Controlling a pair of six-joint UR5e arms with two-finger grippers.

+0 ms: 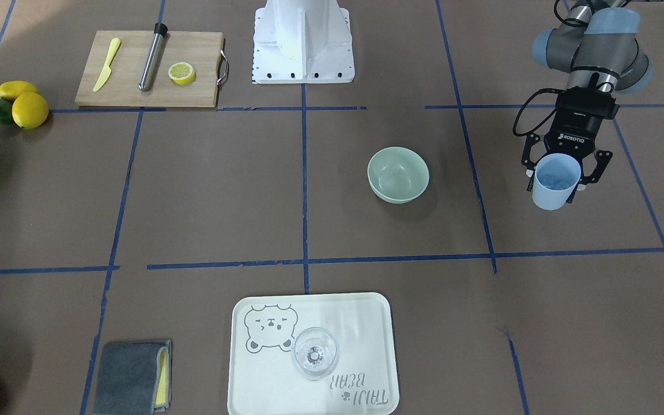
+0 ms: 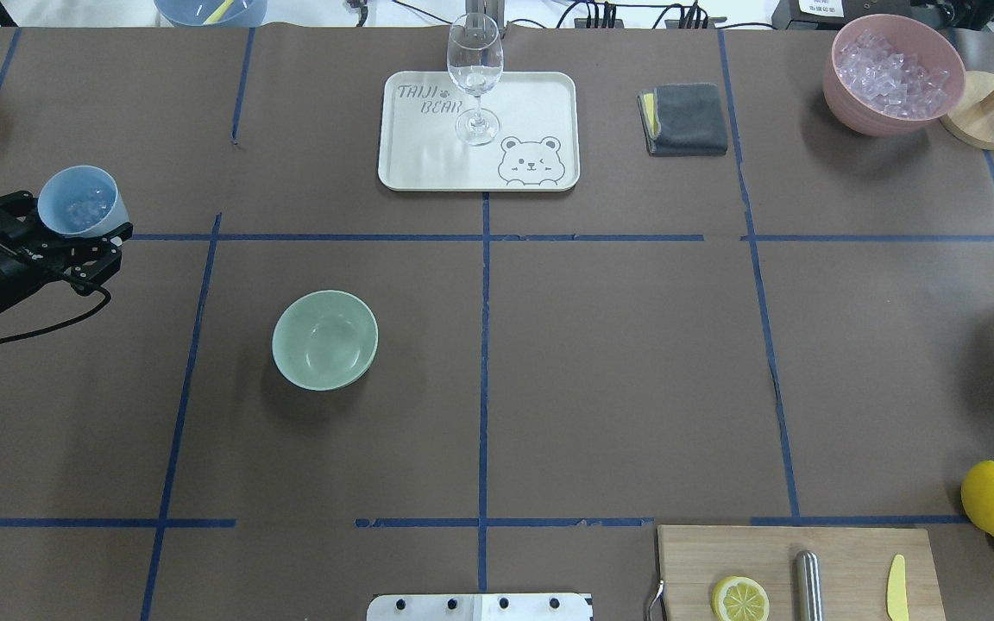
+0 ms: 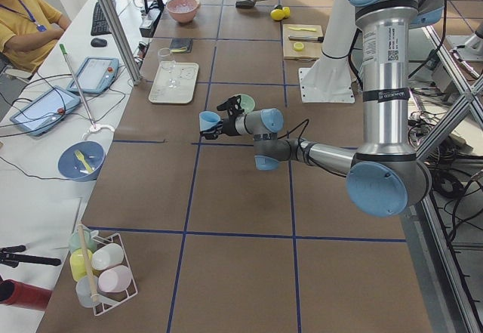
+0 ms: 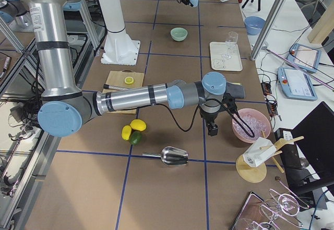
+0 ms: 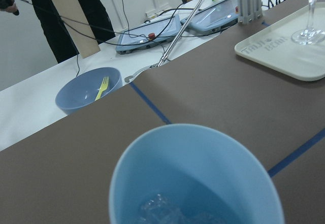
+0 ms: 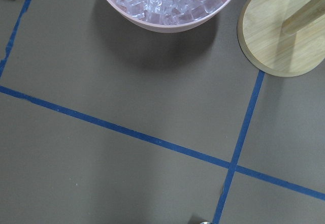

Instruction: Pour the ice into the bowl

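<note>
Exterior front-facing: the left claw [image 1: 559, 174] is clamped around the light blue cup [image 1: 552, 193], mouth up, out at the robot's left end of the worktop [image 1: 193, 202]. The mint-green bowl [image 1: 398, 174] sits upright and empty nearer the middle, well apart from the cup.

Overhead exterior: there's the ice [image 2: 87, 210], a small clump of clear cubes down inside the cup. A wine glass [image 2: 474, 78] stands on the bear-print tray [image 2: 540, 103].

Exterior left: the cup is held off the worktop, gripped from the side.

Exterior right: the right claw [image 4: 212, 128] hangs just beside the pink bowl [image 4: 245, 134] of cubes; open or closed, I cannot tell.

Left wrist-mounted: looking straight into the cup, ice at the bottom.

Right wrist-mounted: the pink bowl's rim, with a round wooden base [image 6: 279, 36] beside it.
</note>
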